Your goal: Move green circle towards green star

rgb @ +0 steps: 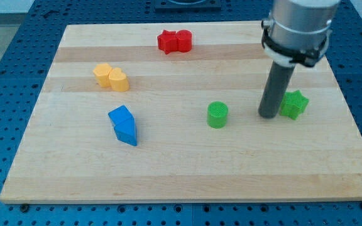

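The green circle (217,115) is a short green cylinder on the wooden board, right of the middle. The green star (293,104) lies further toward the view's right, a little higher. My tip (269,115) rests on the board between the two, close beside the star's left edge and well to the right of the circle. The rod rises from the tip to the grey arm body at the view's top right. The rod hides a small part of the star's left side.
Two red blocks (175,41) sit together near the view's top middle. Two yellow blocks (111,77) sit at the upper left. Two blue blocks (124,125) sit at the left of centre. The board (187,176) lies on a blue perforated table.
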You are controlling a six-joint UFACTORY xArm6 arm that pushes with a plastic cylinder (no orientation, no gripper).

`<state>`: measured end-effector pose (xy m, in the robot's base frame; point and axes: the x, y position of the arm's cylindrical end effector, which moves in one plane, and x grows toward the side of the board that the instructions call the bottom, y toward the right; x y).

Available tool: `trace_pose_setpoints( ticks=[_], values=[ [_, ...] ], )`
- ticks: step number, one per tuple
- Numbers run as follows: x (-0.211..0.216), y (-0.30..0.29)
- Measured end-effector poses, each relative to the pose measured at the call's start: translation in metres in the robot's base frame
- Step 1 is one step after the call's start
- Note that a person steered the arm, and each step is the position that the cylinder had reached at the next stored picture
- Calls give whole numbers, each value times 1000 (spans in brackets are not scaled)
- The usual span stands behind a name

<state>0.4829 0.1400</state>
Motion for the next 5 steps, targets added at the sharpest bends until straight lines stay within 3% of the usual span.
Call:
trace_pose_setpoints(
  ticks=[1, 3, 5],
  values=[
    [40, -10],
    [20, -105],
    [18, -112]
  ],
)
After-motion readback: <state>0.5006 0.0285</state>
